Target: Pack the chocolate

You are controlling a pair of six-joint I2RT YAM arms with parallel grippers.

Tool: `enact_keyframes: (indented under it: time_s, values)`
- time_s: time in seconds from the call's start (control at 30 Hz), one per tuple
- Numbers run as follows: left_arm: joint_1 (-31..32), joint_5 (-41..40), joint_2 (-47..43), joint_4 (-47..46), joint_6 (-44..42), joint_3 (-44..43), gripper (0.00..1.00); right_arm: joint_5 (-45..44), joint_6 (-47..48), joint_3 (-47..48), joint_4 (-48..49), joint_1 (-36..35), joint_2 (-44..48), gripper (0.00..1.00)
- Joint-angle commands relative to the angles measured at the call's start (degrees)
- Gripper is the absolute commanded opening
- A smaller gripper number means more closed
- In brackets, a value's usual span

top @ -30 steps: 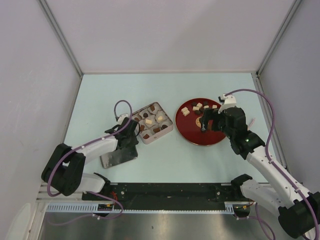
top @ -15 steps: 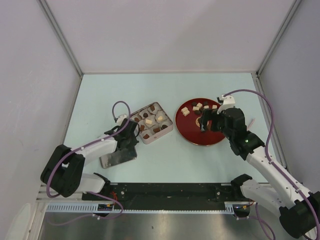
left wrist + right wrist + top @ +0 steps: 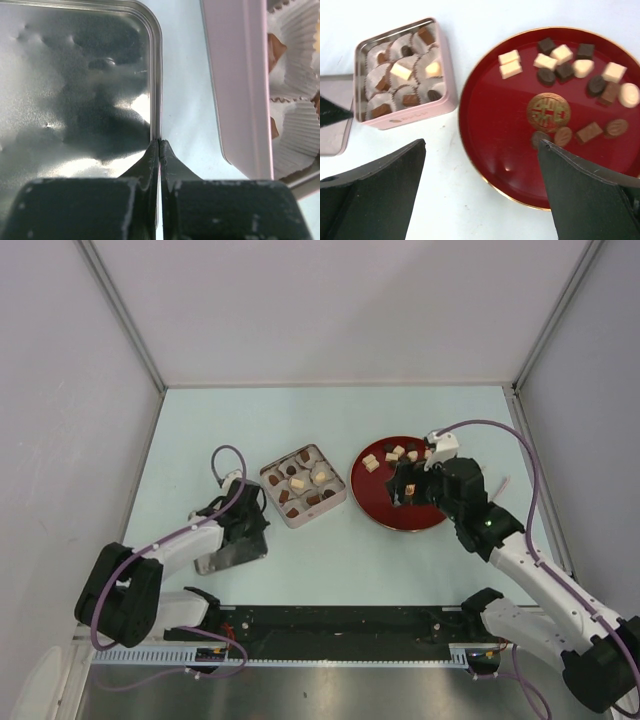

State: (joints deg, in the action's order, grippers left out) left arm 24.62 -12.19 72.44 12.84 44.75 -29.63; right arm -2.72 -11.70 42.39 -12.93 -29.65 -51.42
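Chocolate [image 3: 550, 62] lies in tin [image 3: 407, 117] and on plate [image 3: 490, 135]; left tool [image 3: 159, 142] pinches lid [image 3: 75, 75], right tool [image 3: 481, 145] spread.

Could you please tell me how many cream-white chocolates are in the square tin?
2: one chocolate in the tin's centre cup, the other in the neighbouring cup on the red plate's side.

The overhead view is bright and even, softly lit from above, with only faint shadows on the pale table [image 3: 330, 550]. At the left wrist, the left fingers [image 3: 145, 165] sit close to the lens, dark and soft-edged. Left of them the metal lid [image 3: 75, 75] shows mottled dark reflections and a white glare patch beside the tips. At the right wrist, the right fingers [image 3: 380, 175] are black, underexposed wedges. Between them the table washes out white, the red plate [image 3: 495, 140] carries small highlights, and the chocolates [image 3: 547, 62] beyond look slightly soft.
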Motion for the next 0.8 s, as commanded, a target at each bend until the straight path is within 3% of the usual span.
enact_keyframes:
  time_s: [0.0,0.3,0.77]
  values:
    - [-2.6,2.8,-1.3,-0.3,-4.2,-0.1,0.0,2.0,1.2,0.1,5.8,-4.3,-2.3,0.98]
    - [-4.0,0.9,-12.1,3.9,-5.6,-6.1,0.0,-3.9,7.6,0.1,20.0,-19.5,-9.7,0.97]
    - [-4.1,-5.9,-30.9,7.4,2.5,-11.5,0.0,-4.4,14.7,0.2,44.4,-30.1,-22.4,0.98]
